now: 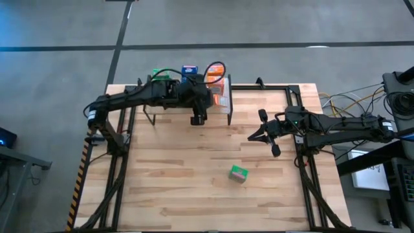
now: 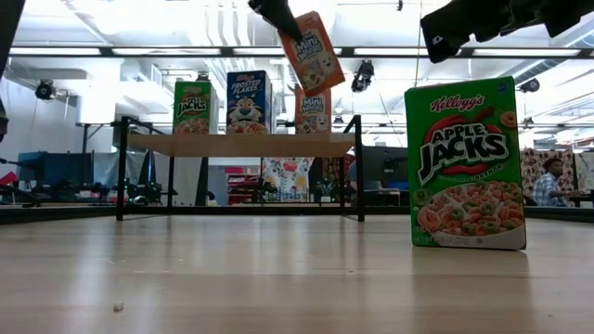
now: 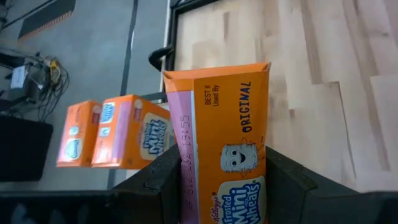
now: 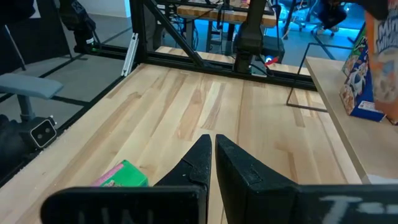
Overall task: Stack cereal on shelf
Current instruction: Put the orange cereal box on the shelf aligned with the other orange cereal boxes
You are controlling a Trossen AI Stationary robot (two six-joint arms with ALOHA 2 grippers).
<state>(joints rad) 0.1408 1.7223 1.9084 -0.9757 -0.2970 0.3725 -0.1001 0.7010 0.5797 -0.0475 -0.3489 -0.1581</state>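
- An orange cardboard Mini-Wheats box (image 3: 224, 143) hangs tilted above the low light-wood shelf (image 2: 241, 144), clamped in the left gripper (image 3: 221, 186).
- On the shelf stand a green box (image 2: 191, 107), a blue box (image 2: 249, 102) and two orange boxes (image 2: 314, 113).
- A green Apple Jacks box (image 1: 239, 173) stands apart on the near tabletop (image 1: 181, 188).
- The right gripper (image 4: 213, 155), fingers together and empty, waits at the table's right.
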